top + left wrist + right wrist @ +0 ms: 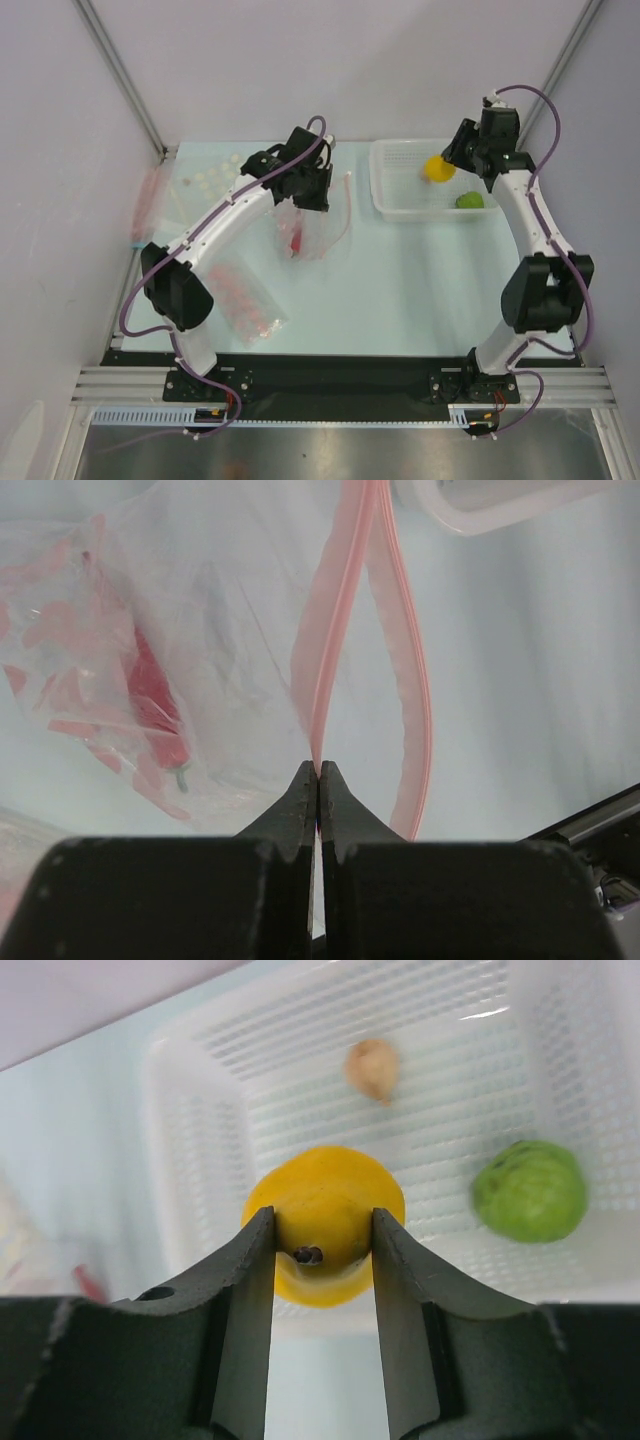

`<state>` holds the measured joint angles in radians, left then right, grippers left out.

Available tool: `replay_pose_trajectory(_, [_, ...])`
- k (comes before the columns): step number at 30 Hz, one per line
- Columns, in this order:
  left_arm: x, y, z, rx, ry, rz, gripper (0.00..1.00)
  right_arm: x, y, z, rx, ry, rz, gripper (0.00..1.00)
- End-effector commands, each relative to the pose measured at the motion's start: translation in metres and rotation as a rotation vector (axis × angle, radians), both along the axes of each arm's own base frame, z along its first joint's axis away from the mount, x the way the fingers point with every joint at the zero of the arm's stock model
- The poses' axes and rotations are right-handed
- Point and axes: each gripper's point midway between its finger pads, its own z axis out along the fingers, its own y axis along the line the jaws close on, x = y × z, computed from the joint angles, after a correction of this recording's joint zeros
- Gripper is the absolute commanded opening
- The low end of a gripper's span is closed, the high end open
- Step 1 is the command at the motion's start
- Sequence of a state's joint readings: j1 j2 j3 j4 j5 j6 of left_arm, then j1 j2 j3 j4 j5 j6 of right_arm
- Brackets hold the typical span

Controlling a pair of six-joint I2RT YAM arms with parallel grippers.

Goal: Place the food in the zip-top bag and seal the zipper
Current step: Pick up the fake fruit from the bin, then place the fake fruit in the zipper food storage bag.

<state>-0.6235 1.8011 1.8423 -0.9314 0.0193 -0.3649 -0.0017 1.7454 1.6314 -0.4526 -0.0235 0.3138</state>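
At the far left of the top view I see a flat packet of pale round pieces (205,180), lying near the left edge of the bench (400,290). Lower left, a packet of pink-red round pieces (247,303) lies just beside my left arm's elbow.

Right of these, at upper centre-left, my left hand (312,190) sits over the top of the zip-top bag (305,238). On the left wrist view its fingers are pressed fully together, pinching one lip of the zipper (340,630). The other lip bows away to the right, so the mouth gapes in a long narrow loop. The bag is clear, thin and crinkled. The red chili pepper (158,705) lies inside it, left of the strip, with its green stem at the lower end.

A band of bare bench separates the bag from the white mesh basket (395,195) at upper right. The wide middle and front of the bench are open too, and the basket's far side sits close to the back wall.

My right hand (322,1222) is over the basket, its fingers partly closed on the yellow pear-like fruit (325,1185), one on each side. The fruit is off the basket floor. The beige bulb (372,1068) lies on the far part of the floor, and the green round fruit (530,1190) lies to the right, apart from both.
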Motion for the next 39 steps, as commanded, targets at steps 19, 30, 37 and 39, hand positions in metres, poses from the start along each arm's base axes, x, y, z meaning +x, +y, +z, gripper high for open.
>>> replay_pose_trajectory(19, [-0.019, -0.043, 0.043, -0.078, -0.049, -0.075, 0.0, -0.165, 0.193, 0.129, 0.32, -0.255, 0.527, 0.12])
replay_pose_trajectory(30, [-0.03, -0.054, 0.061, -0.126, -0.048, -0.086, 0.0, -0.178, 0.198, 0.075, 0.308, -0.156, 0.517, 0.08])
replay_pose_trajectory(37, [-0.038, -0.061, 0.079, -0.188, -0.034, -0.095, 0.0, -0.175, 0.199, 0.046, 0.271, -0.095, 0.46, 0.08])
replay_pose_trajectory(39, [-0.04, -0.063, 0.08, -0.203, -0.022, -0.102, 0.0, -0.171, 0.204, 0.042, 0.273, -0.084, 0.459, 0.09])
